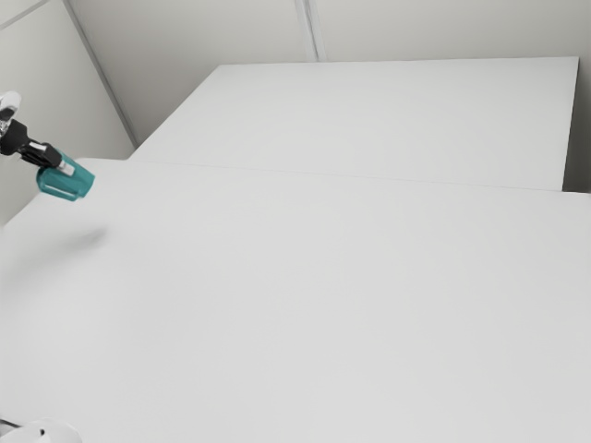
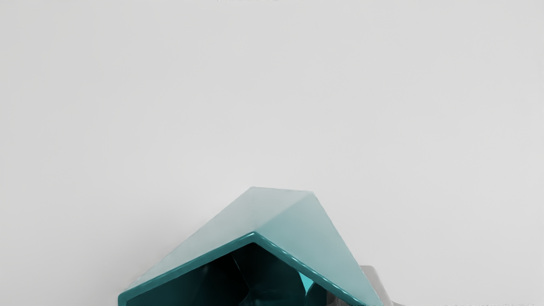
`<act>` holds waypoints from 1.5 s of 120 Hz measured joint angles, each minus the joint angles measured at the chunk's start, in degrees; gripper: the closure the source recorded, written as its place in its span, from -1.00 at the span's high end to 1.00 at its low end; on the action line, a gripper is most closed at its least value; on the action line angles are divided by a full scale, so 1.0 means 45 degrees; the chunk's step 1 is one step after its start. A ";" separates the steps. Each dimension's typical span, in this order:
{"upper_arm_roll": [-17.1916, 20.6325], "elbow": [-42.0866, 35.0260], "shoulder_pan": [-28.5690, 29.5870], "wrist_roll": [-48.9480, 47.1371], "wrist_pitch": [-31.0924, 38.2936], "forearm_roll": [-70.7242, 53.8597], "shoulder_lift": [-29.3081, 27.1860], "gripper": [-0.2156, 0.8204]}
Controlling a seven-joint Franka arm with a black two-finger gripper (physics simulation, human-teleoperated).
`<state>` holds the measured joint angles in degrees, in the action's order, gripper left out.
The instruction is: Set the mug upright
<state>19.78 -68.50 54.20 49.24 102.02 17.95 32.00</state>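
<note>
There is one mug (image 1: 66, 187), teal with angular sides, and one tool (image 1: 66, 169), black with pale fingertips, at the end of a single arm (image 1: 9, 134). The tool is grasping the mug by its wall. The mug is held up above the white worktop (image 1: 305, 305), near the exterior view's left edge, tilted rather than upright. One soft, long shadow (image 1: 88, 238) lies on the worktop below it.

The mug is the one container. In the wrist view its single mouth faces the camera, with a darker teal rim (image 2: 191, 267) that comes to a corner. The inside (image 2: 212, 282) is mostly very dark, with one small bright teal patch (image 2: 306, 281) deeper in. One grey finger (image 2: 373, 278) is partly visible beyond the outer wall, and a small grey part shows within the mouth, just across the wall from it. Whether the mug has anything more in it I cannot tell.

Behind the worktop is one more broad white surface (image 1: 397, 120). At the exterior view's lower left corner are one rounded white part (image 1: 46, 432) and one short dark cable (image 1: 8, 424).
</note>
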 joint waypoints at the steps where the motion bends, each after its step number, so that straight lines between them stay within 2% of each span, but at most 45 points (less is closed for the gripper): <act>1: 0.0000 -0.0056 -0.0055 -0.0017 0.0022 -0.0035 -0.0066 -0.93; 16: -0.0063 -0.1612 -0.1008 -0.0355 0.0586 -0.0607 -0.1355 -0.93; 25: -0.0633 -0.2243 -0.2048 -0.0601 0.0974 -0.0905 -0.1861 -0.93; 35: -0.1541 -0.2954 -0.3483 -0.0937 0.1397 -0.1260 -0.2431 -0.93; 62: -0.4997 -0.5090 -0.8453 -0.2073 0.2501 -0.1811 -0.4047 -0.93; 99: -0.7949 -0.6602 -1.3407 -0.4059 0.3465 -0.2763 -0.4399 -0.93; 115: -0.8491 -0.7202 -1.4491 -0.4932 0.3730 -0.3032 -0.4433 -0.93; 144: -0.8965 -0.7455 -1.5802 -0.6303 0.3971 -0.3209 -0.3909 -0.93; 180: -0.9081 -0.7459 -1.6483 -0.7665 0.4038 -0.3436 -0.2986 -0.93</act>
<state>-21.08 -102.07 -19.98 14.75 120.19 2.49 18.57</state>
